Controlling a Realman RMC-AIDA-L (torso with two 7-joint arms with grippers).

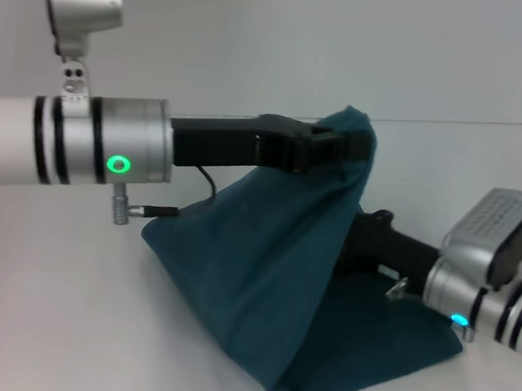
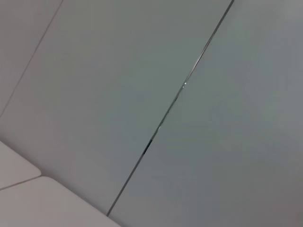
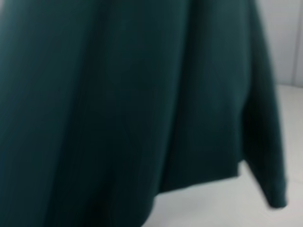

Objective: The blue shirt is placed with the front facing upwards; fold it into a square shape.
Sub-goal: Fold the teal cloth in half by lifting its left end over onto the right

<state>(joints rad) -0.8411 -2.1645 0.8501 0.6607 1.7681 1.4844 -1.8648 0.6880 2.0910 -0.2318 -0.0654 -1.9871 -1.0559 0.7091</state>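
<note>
No legible text, labels, brand marks or nos. in any view. The blue shirt shows plain fabric only, no lettering visible on exposed surfaces. Arm housings carry no readable markings, only lit green and blue indicator rings.

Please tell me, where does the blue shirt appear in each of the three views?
Head view: the blue shirt hangs at the centre, lifted like a tent over the white table.
Left wrist view: not in it.
Right wrist view: fills most of the picture.
Shared landmark: the white table.
</note>
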